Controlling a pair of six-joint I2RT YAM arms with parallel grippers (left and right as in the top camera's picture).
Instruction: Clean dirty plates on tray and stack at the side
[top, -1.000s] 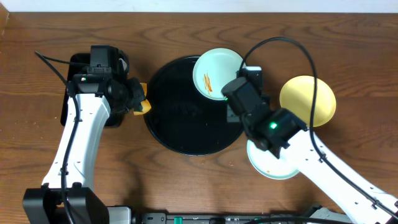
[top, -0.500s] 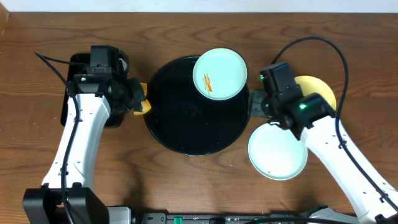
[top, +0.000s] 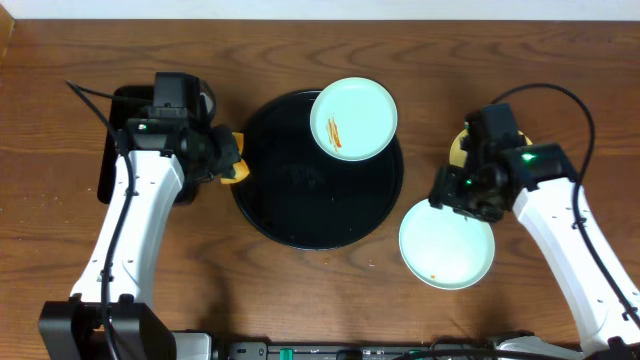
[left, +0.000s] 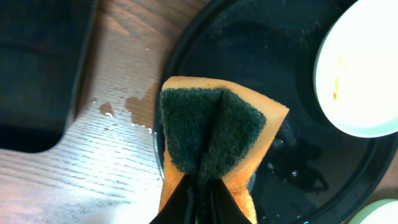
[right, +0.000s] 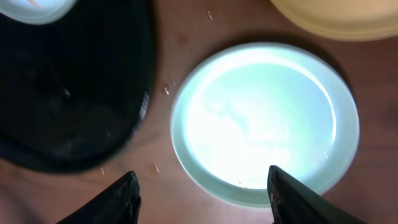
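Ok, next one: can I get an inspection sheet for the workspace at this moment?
Surface: brown wooden table, wet patches.
Job's things: large round black tray; sauce-streaked mint plate at its rim; second mint plate and pale yellow plate on the table.
Clutter: rectangular black tray.
Grippers: left gripper shut on orange sponge with green scouring pad; right gripper open, empty.
Cables: black cables above arms.
Surroundings: only a pale strip past far edge.

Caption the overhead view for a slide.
Left gripper holds sponge at the rim of the black tray, a streaked plate on it; right gripper open above a mint plate off-tray.
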